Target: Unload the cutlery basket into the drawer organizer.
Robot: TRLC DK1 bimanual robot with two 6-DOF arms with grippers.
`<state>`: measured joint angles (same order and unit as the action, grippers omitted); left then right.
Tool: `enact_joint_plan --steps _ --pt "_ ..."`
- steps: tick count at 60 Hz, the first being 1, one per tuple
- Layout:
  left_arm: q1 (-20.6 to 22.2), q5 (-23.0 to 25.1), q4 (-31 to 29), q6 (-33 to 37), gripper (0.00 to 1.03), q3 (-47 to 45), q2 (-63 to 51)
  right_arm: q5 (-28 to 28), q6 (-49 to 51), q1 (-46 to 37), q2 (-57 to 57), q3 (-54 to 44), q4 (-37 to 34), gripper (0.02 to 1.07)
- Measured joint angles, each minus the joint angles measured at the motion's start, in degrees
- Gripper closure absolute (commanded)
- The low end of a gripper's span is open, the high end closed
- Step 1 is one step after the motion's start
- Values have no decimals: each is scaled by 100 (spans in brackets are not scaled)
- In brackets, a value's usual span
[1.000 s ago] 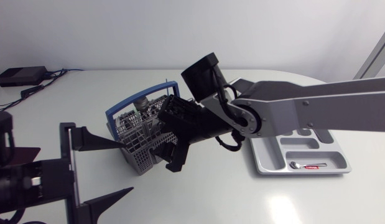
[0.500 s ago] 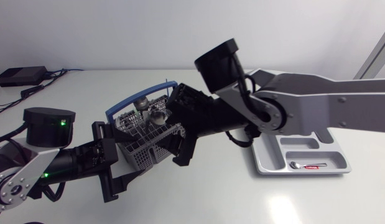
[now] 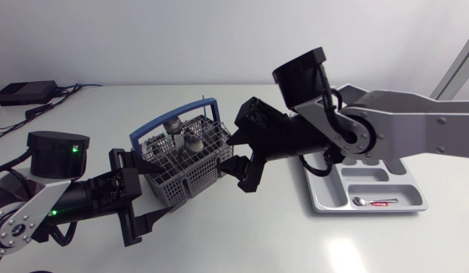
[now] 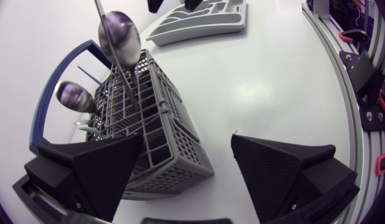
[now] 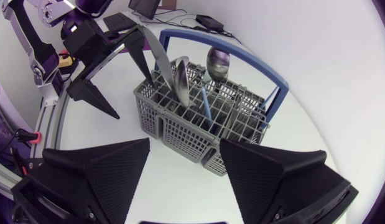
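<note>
Change: right pincer (image 3: 239,152) has drawn back from over the cutlery basket (image 3: 181,163) toward the organizer side, fingers spread and carrying nothing; left pincer (image 3: 143,199) has come in from the surface's left edge and now brackets the basket's near-left corner, also spread, one finger at the mesh wall, contact not certain. Reading: no piece has come out on this pass; the left arm looks set to steady the basket for another pick. Cutlery basket: grey mesh, blue hoop handle, upright, left of the surface's middle; holds two spoons (image 3: 194,139) standing bowl-up, a flat blade (image 5: 160,55), a blue-handled piece (image 5: 206,102), and more that cannot be made out. Drawer organizer (image 3: 317,199): grey tray toward the right edge; one small spoon (image 3: 363,201), apparently red-handled, in its nearest compartment; no other piece visible; unloading judged barely begun.
</note>
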<state>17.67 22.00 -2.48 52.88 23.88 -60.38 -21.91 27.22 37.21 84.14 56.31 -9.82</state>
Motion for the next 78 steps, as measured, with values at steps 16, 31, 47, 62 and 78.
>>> enact_joint_plan --steps 16,31,47,62,78 --pt "42 -2 -131 -37 6 0 175 -238 -4 208 772 603 -2 26" --pt "39 -2 -131 -37 6 0 173 -577 -48 216 1078 1327 -227 51" --pt "39 -2 -127 -39 6 0 173 -734 -92 205 1351 1762 -625 87" --pt "42 -2 -101 -42 6 0 173 -1095 -181 131 1554 2050 -898 101" --pt "70 -4 -52 -42 6 0 -17 -1248 -326 92 1569 2175 -1241 101"
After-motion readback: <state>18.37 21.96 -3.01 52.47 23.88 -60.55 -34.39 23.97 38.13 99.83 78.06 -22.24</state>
